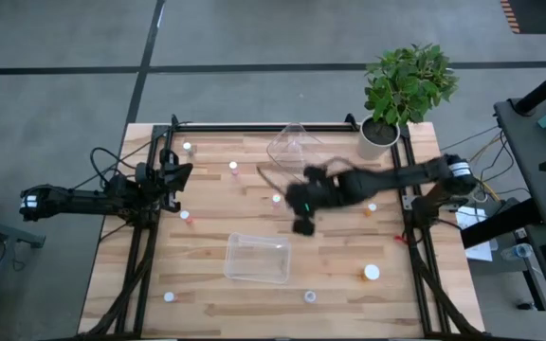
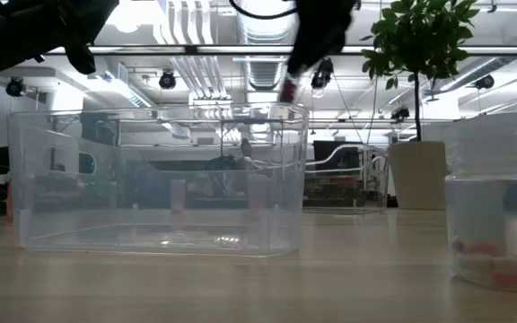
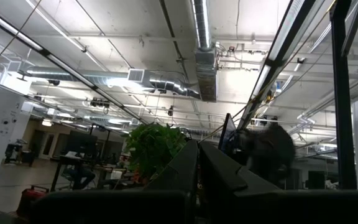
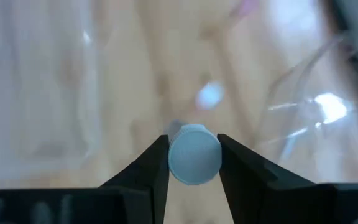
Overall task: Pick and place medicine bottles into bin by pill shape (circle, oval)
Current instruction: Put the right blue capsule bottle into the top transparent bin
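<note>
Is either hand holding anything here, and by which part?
The right hand holds a small medicine bottle, its two fingers pinching the sides just below the white cap, above the table. The left hand holds nothing.

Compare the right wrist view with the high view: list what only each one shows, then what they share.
Only the right wrist view shows the white-capped bottle pinched between the right gripper fingers.

Only the high view shows the whole table, the left arm parked at its left edge, its left gripper, the potted plant and loose bottles such as the orange one.

Both show the right gripper above the wood, and the clear bins: the rectangular one and the tipped one.
</note>
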